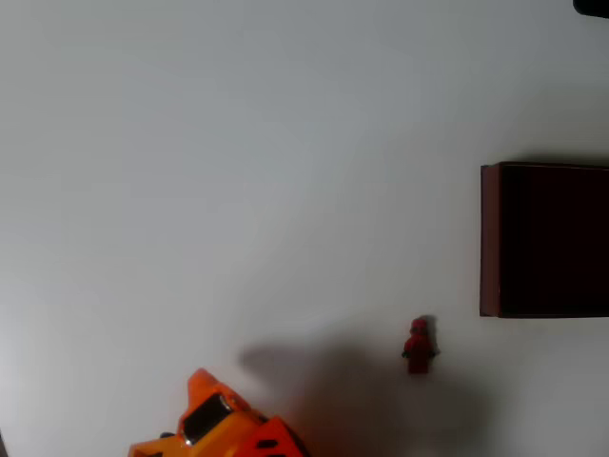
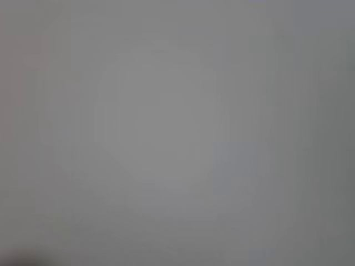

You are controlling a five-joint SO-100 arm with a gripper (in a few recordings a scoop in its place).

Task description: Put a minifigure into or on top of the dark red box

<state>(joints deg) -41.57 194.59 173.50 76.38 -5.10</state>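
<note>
In the overhead view the minifigure (image 1: 419,345), tiny and all red, lies on the white table below the box's lower left corner. The dark red box (image 1: 490,238), with thin red-brown walls and a near-black inside, sits at the right edge, partly cut off by the frame. My orange gripper (image 1: 211,411) comes in at the bottom edge, well to the left of the minifigure and apart from it. Its fingers cannot be made out, so I cannot tell if it is open or shut. The wrist view is a blurred grey stretch of table.
The white table (image 1: 238,171) spreads flat across the overhead view. The arm's shadow (image 1: 324,381) falls between the gripper and the minifigure. A small dark object (image 1: 592,7) pokes in at the top right corner.
</note>
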